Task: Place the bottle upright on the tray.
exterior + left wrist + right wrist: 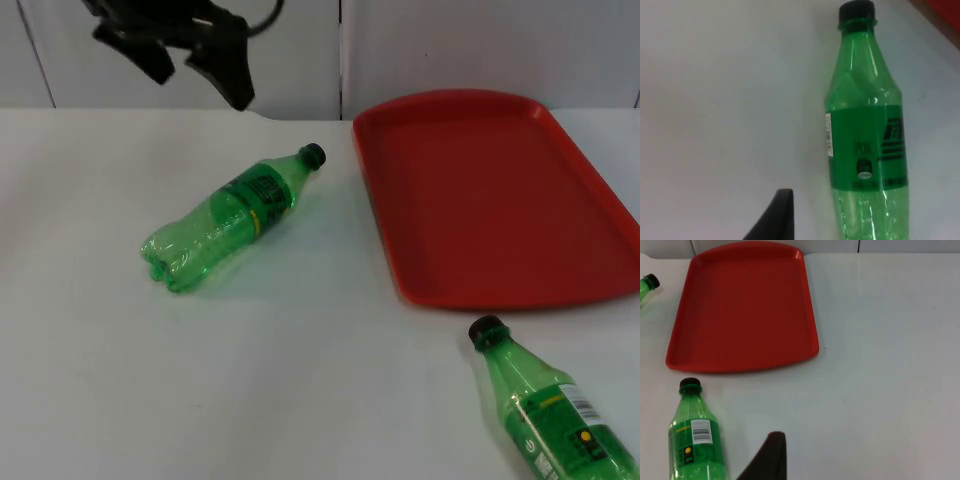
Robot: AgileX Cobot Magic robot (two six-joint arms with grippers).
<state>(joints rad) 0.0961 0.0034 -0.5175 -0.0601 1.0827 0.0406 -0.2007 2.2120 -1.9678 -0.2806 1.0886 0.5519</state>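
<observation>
With both green plastic bottles [232, 220] lying on the white table beside the empty red tray [497, 200], the left gripper [180, 60] hovers open, empty, needing descent.

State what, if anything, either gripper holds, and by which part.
Nothing is held. The left gripper hangs open above the table; both bottles lie free beside the tray.

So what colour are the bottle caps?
Black, clearest on the bottle cap in the left wrist view.
</observation>
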